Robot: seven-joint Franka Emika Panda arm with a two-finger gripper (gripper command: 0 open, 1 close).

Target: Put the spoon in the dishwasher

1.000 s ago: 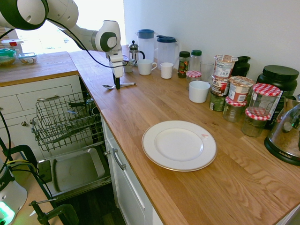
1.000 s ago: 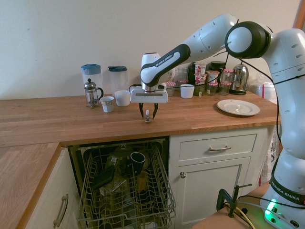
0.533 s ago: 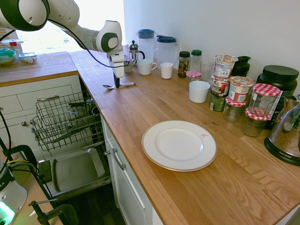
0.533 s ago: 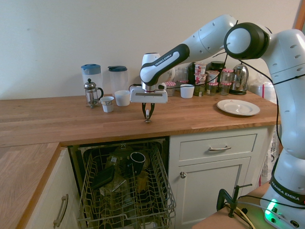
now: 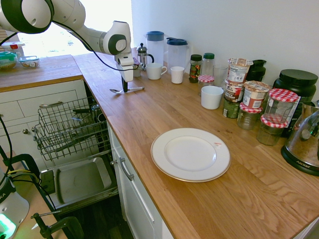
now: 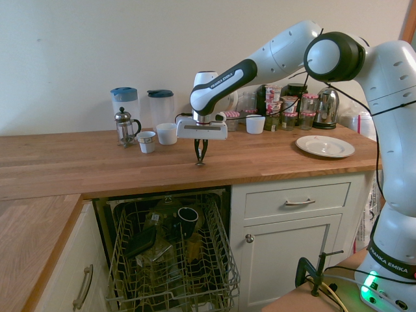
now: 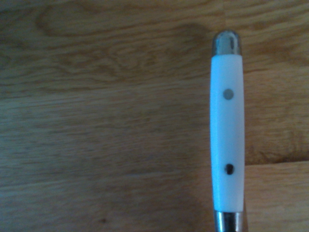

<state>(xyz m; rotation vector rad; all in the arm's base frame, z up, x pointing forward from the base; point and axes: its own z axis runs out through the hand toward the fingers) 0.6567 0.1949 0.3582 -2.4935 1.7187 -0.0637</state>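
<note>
The spoon lies flat on the wooden counter near its front edge, bowl toward the edge. In the wrist view the spoon shows a white handle with two rivets and a metal tip. My gripper points straight down at the spoon's middle, and in the second exterior view the gripper has its fingers drawn together around it, tips at the counter. The dishwasher stands open below, its wire rack pulled out over the lowered grey door. The rack holds a mug and other items.
A French press, two jugs and two white cups stand behind the gripper. Further along are a white mug, several jars, a white plate and a kettle. White drawers flank the dishwasher.
The fingers were spread apart over the spoon a second ago and have closed in on it. The arm has barely moved, and the spoon remains on the counter.
</note>
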